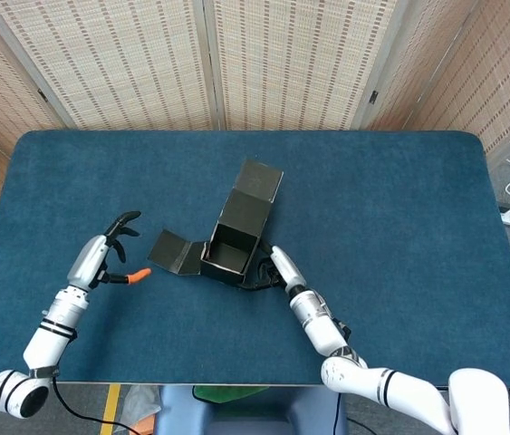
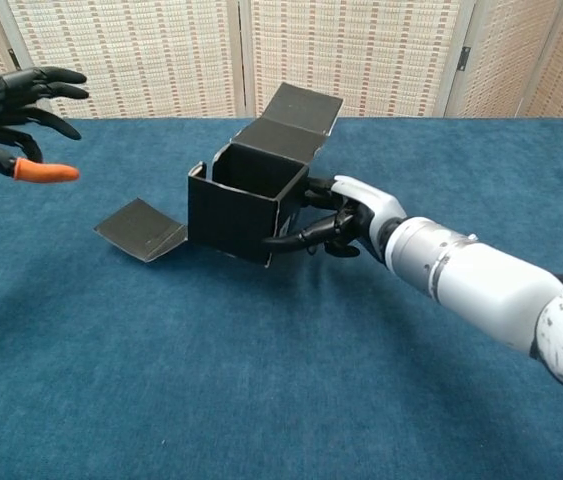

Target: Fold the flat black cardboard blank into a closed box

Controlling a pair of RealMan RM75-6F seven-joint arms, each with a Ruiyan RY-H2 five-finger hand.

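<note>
Chest view gives the clearest look at the right hand (image 2: 346, 215), and it is gripping the black box (image 2: 246, 200), dark fingers (image 2: 296, 238) running along the near right corner and wall while the white back of the hand sits just beside that side. From the head view the same right hand (image 1: 277, 268) sits tight against the box's (image 1: 236, 245) near corner, the white forearm trailing back toward the table's near edge. The box is upright with its top open, walls up, the inside visible from above; its lid panel (image 2: 291, 118) leans up and away from the far wall, tilted rather than closed, with a further flap at its end. One side flap (image 2: 141, 227) sticks out to the box's left, off the cloth, joined at the base. Over to the left hand (image 2: 11, 100) now: it holds nothing, fingers spread wide and dark, an orange-tipped thumb (image 2: 43, 173) jutting toward the box, and it hovers well apart from the cardboard. Head view puts the left hand (image 1: 102, 258) near the side flap (image 1: 171, 252) but not touching it. The box is held just above the blue table (image 1: 372, 217), roughly at its middle, woven screens (image 1: 282, 59) behind.
</note>
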